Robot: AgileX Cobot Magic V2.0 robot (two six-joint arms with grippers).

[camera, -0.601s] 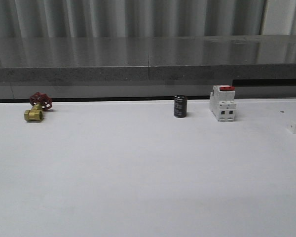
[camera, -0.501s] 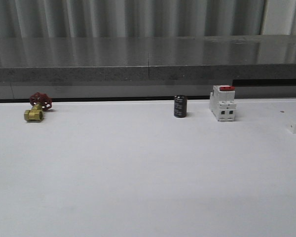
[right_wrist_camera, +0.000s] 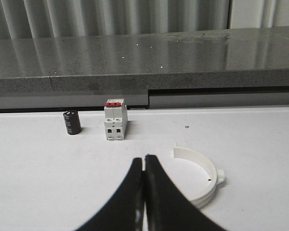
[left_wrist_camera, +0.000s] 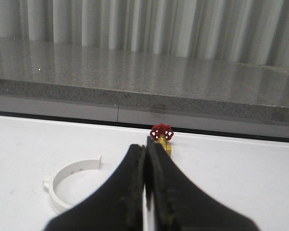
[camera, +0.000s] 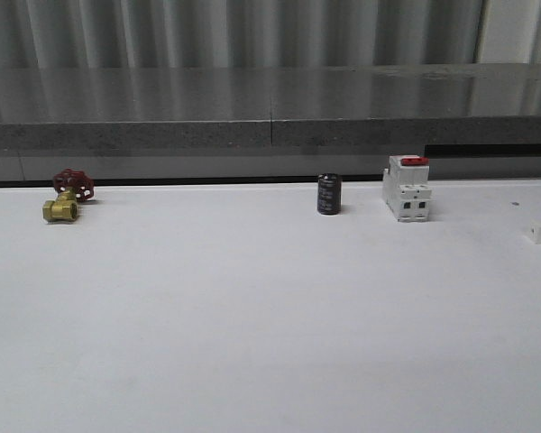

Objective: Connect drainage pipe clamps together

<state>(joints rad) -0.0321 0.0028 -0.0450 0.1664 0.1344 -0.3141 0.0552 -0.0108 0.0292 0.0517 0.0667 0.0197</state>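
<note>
One white half-ring drainage pipe clamp lies flat on the white table beside my left gripper, whose black fingers are shut with nothing between them. A second white half-ring clamp lies on the table just beside my right gripper, also shut and empty. Each clamp has a small tab at mid-arc. The two clamps lie apart, each near its own gripper.
A brass valve with a red handwheel sits at the far left of the table. A black cylinder and a white switch block with a red top stand at the back right. A grey ledge runs behind.
</note>
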